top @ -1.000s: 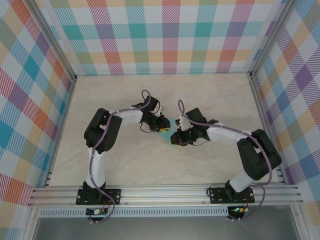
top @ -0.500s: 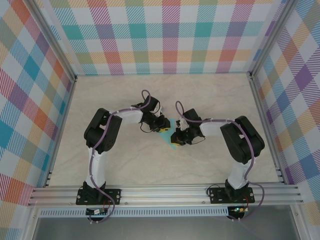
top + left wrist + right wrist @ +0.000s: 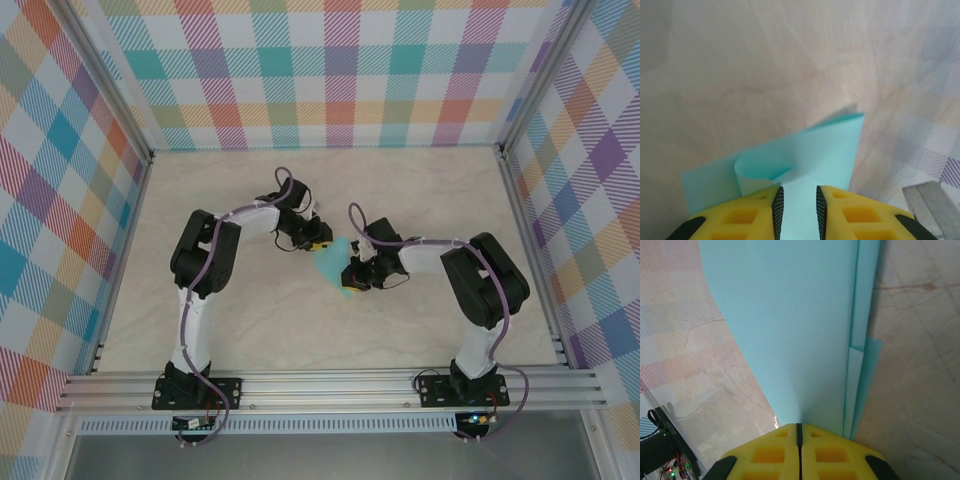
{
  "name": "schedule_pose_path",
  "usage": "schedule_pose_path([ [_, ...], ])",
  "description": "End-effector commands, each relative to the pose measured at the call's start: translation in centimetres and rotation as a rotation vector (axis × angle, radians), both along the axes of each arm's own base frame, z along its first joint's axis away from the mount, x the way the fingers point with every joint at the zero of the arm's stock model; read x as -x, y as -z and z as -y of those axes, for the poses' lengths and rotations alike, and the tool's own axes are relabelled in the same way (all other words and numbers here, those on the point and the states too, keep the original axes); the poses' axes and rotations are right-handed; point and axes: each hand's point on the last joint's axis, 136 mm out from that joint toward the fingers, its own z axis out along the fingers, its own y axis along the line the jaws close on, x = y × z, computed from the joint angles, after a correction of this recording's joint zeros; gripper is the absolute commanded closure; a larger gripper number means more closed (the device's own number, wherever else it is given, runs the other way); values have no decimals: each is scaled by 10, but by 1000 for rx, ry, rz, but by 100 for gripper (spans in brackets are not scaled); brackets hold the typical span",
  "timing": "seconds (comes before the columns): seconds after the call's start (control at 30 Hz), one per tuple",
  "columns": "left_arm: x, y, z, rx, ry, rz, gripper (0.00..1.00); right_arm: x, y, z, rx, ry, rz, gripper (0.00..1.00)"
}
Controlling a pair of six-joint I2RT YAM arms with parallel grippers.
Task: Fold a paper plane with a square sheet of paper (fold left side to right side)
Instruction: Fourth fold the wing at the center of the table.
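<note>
The light turquoise sheet of paper (image 3: pixel 335 265) lies mid-table between my two grippers, folded in layers into a tapering paper plane shape. In the left wrist view the paper (image 3: pixel 810 150) has a curled flap at its left. My left gripper (image 3: pixel 320 244) is at its upper left end. Its jaws (image 3: pixel 797 192) stand a narrow gap apart, with paper showing in the gap. My right gripper (image 3: pixel 350 278) is at the lower right end. It is shut (image 3: pixel 799 425), tips against the paper (image 3: pixel 790 330), whose stacked edges run along the right.
The pale marble-look table (image 3: pixel 240 330) is enclosed by plaid walls (image 3: pixel 330 70) at the back and both sides. An aluminium rail (image 3: pixel 330 385) with the arm bases runs along the near edge.
My left gripper has drawn back up and to the left, uncovering more of the turquoise paper. The right arm's elbow swung in toward the centre earlier, and its gripper stayed at the paper.
</note>
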Motion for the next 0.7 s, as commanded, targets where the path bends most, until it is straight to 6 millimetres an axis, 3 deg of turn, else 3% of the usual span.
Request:
schedule_pose_path([
  [0.0, -32, 11, -25, -58, -40, 44, 73, 53, 45, 37, 213, -18, -182, 93],
  [0.17, -48, 3, -40, -40, -70, 51, 73, 51, 44, 35, 198, -8, -172, 93],
  [0.23, -48, -16, -43, -30, -71, 86, 73, 49, 43, 34, 198, -7, -167, 94],
  [0.33, -40, -60, -48, -18, -75, 168, 72, 48, 44, 36, 211, -2, -164, 96],
  [0.43, -19, -97, -49, 0, -69, 234, 72, 48, 45, 37, 218, -2, -163, 97],
  [0.5, 2, -106, -42, 11, -42, 249, 73, 48, 47, 38, 224, -2, -163, 97],
  [0.67, 61, -88, -2, 60, 71, 182, 77, 48, 47, 38, 229, -1, -163, 97],
])
